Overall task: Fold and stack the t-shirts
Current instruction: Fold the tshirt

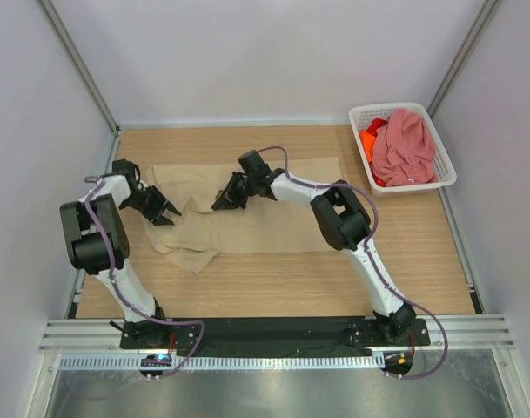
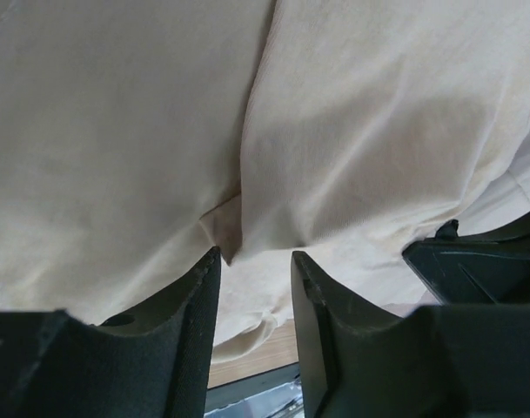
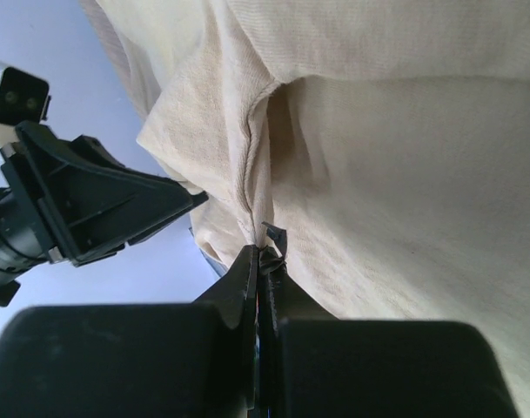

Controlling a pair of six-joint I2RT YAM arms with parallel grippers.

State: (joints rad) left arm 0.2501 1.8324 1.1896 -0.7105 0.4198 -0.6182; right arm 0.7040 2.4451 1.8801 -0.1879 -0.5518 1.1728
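wooden table (image 1: 273, 279) bears beige t-shirt (image 1: 282, 222); right jaws pinch shut on its fold, left jaws parted, holding nothing.

A pale wood-grain worktop (image 1: 291, 279) sits enclosed by plain white walls (image 1: 273, 52) at the back and on both sides, with slim grey metal posts (image 1: 80, 66) running into the far corners. A ribbed aluminium rail (image 1: 473, 331) crosses its near edge, under soft, even light.
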